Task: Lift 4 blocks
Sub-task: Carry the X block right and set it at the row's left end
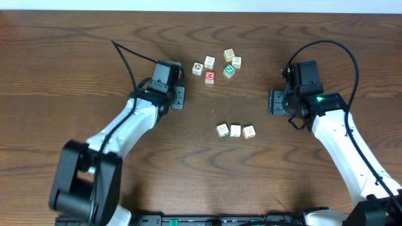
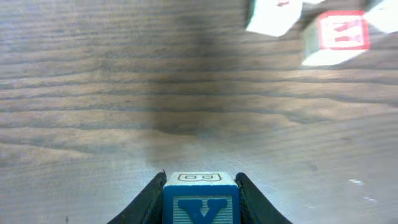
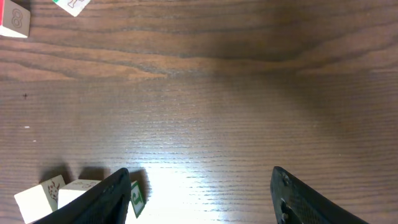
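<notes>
Blue X block (image 2: 201,208) tight in left tool (image 2: 200,179) (right tool (image 3: 200,174) agape), red-faced cube (image 2: 342,31) ahead

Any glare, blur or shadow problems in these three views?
Overhead: even light, sharp across the brown wooden table. Left wrist: broad dark shadow mid-frame; red-faced wooden cube blurred and washed out, blue wooden X cube sharp. Right wrist: bright glare patch on the wood, bottom centre.
</notes>
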Controlling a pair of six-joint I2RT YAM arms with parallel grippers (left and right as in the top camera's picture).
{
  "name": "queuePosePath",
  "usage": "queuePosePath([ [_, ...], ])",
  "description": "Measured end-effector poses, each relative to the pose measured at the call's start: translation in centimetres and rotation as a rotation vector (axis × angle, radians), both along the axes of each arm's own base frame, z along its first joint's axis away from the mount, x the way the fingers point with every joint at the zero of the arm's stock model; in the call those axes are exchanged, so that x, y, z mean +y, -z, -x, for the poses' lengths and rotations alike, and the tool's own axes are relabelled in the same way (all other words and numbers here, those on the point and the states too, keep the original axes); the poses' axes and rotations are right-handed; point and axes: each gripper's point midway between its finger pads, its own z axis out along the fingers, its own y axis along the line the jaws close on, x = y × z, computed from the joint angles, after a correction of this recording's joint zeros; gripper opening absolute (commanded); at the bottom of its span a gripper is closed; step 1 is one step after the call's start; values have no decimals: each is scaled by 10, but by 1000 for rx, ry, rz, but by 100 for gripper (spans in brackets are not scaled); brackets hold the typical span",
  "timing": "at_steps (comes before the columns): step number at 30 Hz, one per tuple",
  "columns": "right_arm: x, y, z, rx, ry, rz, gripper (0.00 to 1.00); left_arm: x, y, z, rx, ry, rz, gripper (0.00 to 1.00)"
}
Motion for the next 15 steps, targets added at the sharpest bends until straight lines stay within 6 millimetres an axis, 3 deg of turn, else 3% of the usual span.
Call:
queuePosePath([
  [7, 0, 0, 0, 0, 0, 0, 70, -35, -41, 25, -43, 35, 69, 22],
  [15, 0, 0, 0, 0, 0, 0, 70, -69, -41, 56, 3, 0, 103, 22],
])
